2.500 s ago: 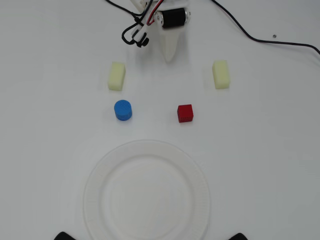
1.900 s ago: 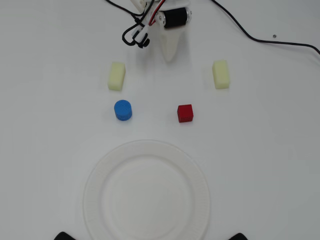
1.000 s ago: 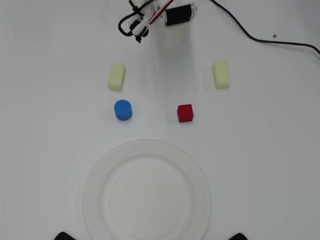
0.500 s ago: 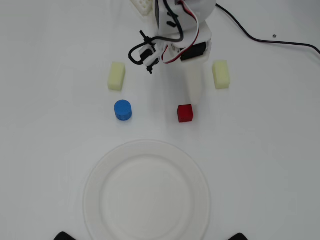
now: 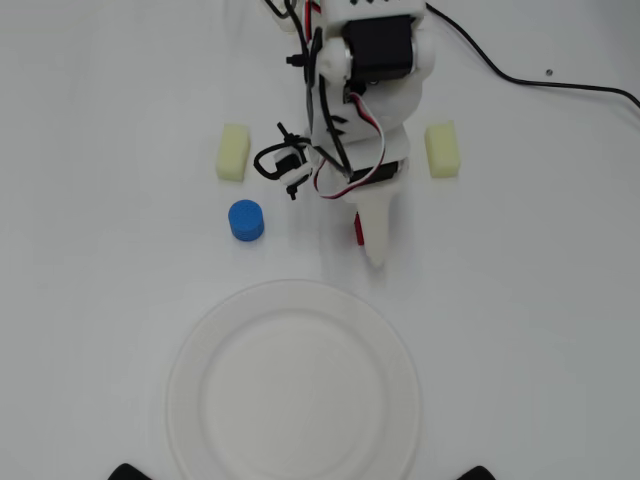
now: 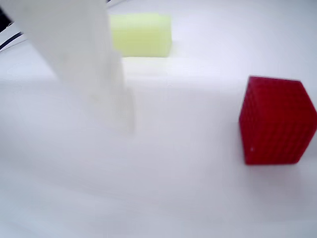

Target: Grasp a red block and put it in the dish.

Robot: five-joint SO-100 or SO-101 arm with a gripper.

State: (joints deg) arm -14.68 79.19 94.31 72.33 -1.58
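The red block stands on the white table. In the overhead view only a red sliver of it shows, beside the white finger. My gripper is low over the table, pointing toward the dish, a large white paper plate at the front. In the wrist view one white finger is on the left, clear of the block. The other finger is out of view. The jaws stand apart and nothing is held.
A blue cylinder stands left of the gripper. Two pale yellow foam blocks lie on either side of the arm; one shows beyond the finger in the wrist view. A black cable runs at the back right.
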